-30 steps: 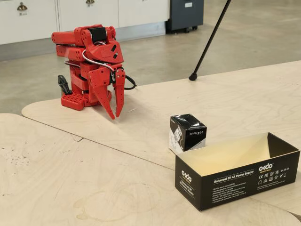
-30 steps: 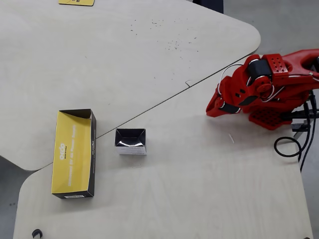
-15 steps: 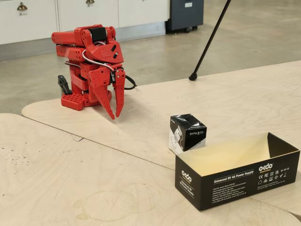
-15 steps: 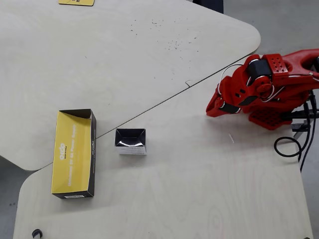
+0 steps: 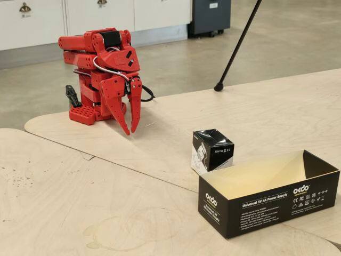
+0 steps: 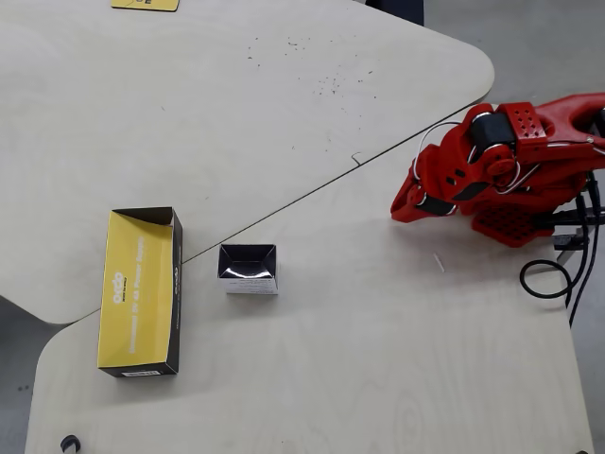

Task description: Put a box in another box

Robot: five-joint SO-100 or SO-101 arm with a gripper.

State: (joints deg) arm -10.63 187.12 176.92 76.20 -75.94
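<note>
The small glossy black box (image 5: 213, 149) stands on the wooden table, just behind the long black box (image 5: 266, 205), whose tan inside holds nothing. In the overhead view the small box (image 6: 248, 269) sits just right of the long box (image 6: 140, 293), with a narrow gap between them. The red arm is folded over its base at the far side. In the fixed view its gripper (image 5: 130, 131) points down at the table, its fingertips together and nothing held. From overhead, the gripper (image 6: 408, 204) is far to the right of both boxes.
A seam between two tabletops (image 6: 284, 213) runs diagonally past the boxes. A black tripod leg (image 5: 237, 45) stands on the table, near its edge. Black cables (image 6: 548, 279) loop beside the arm's base. A yellow item (image 6: 144, 4) lies at the top edge.
</note>
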